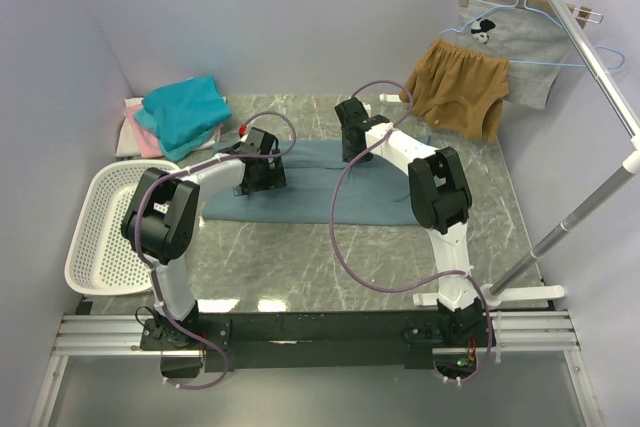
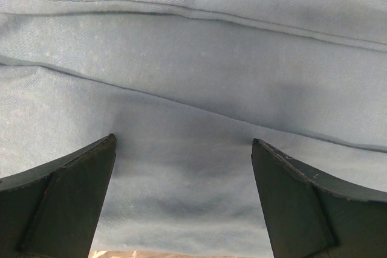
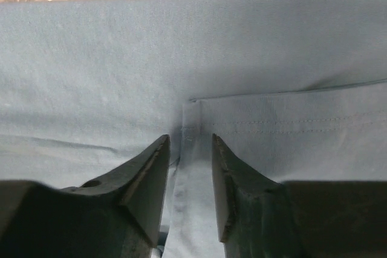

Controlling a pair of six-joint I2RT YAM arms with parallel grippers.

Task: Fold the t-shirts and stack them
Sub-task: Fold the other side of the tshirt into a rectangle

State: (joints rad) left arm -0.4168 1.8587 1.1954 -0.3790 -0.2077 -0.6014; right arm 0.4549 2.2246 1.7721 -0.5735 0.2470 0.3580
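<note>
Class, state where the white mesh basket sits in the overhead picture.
In the top view, the white basket sits at the left edge of the table, beside the left arm and closer to the robot than the teal t-shirt.

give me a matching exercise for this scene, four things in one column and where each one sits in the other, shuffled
Things
1. grey-blue t-shirt
2. teal t-shirt
3. white basket
4. mustard-brown shorts

Places
a. hanging up at the back right
b. at the left edge, nearer the front
c. spread flat in the middle
d. heaped in the back left corner

Pairs: 1-c, 2-d, 3-b, 4-a
</note>
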